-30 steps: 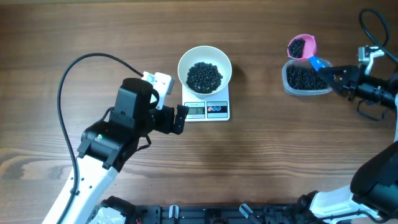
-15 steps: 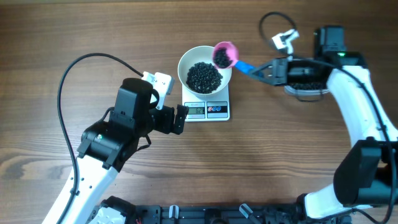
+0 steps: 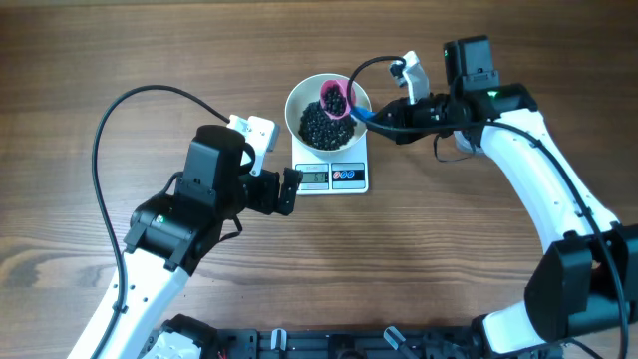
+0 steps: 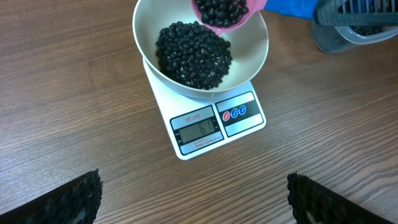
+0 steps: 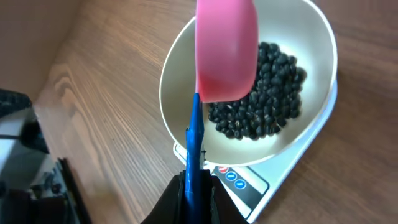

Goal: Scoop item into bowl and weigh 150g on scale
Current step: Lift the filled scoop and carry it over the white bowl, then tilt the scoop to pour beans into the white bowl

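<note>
The wooden bench [image 3: 120, 50] carries everything, and both arms reach in over it toward the middle. The left pincer [image 3: 291, 191] hangs spread wide with nothing between its dark ridged fingers [image 4: 68, 199], which frame the lower corners of its wrist view. Directly ahead of that pincer, near but not touching it, lies the small white kitchen scale [image 3: 334, 177], its grey display and three round buttons on the edge that faces the pincer; the digits are too small to read with confidence. The round white bowl [image 3: 299, 100] sits on the scale's platform, on the far side of the display from the left pincer and just beyond the tips of the right pincer [image 3: 384, 118]. The right pincer is pressed together on the blue handle of the pink scoop [image 3: 336, 98], gripping it near its end, so the cup juts out ahead of the fingers and hovers above the bowl's near rim, tipped with its mouth toward the bowl's inside. Behind the right pincer, part of a clear plastic tub [image 4: 339, 43] shows at the edge of the left wrist view. The black beans [image 3: 321, 125] lie as a loose heap in the bottom of the bowl, below the scoop, and more of them fill the scoop's cup.
</note>
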Robot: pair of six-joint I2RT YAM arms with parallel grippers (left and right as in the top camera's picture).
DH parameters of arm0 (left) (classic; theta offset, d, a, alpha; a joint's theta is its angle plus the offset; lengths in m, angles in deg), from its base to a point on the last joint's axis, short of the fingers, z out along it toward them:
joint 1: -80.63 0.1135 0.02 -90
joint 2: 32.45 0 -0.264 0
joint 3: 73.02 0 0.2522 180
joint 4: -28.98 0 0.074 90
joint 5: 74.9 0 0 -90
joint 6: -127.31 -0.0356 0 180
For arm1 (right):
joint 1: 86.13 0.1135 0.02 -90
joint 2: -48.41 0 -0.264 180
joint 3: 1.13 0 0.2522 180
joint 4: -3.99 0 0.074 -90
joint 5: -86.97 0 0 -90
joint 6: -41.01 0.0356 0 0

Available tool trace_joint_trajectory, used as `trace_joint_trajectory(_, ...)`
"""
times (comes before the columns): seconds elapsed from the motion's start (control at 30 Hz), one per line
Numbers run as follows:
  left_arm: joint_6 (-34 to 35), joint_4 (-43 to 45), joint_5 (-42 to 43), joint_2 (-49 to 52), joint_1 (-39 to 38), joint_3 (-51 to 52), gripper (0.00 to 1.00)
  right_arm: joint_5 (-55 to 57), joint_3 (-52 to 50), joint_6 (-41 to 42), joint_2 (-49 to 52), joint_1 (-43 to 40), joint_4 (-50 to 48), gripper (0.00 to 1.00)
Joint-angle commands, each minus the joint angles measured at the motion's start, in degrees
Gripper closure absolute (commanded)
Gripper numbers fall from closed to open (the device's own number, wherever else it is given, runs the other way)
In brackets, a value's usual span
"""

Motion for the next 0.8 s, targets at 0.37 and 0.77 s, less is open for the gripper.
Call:
trace_joint_trajectory(0.37, 0.33, -0.02, -0.57, 0.13, -0.17, -0.28, 0.0, 12.55, 0.28, -7.04, -8.31, 3.69, -1.09, 0.96)
trace_joint_trajectory(0.77, 0.33, -0.02, -0.57, 0.13, -0.17, -0.28, 0.0, 23.04, 0.28, -11.23, -8.28, 8.46, -2.05, 0.96)
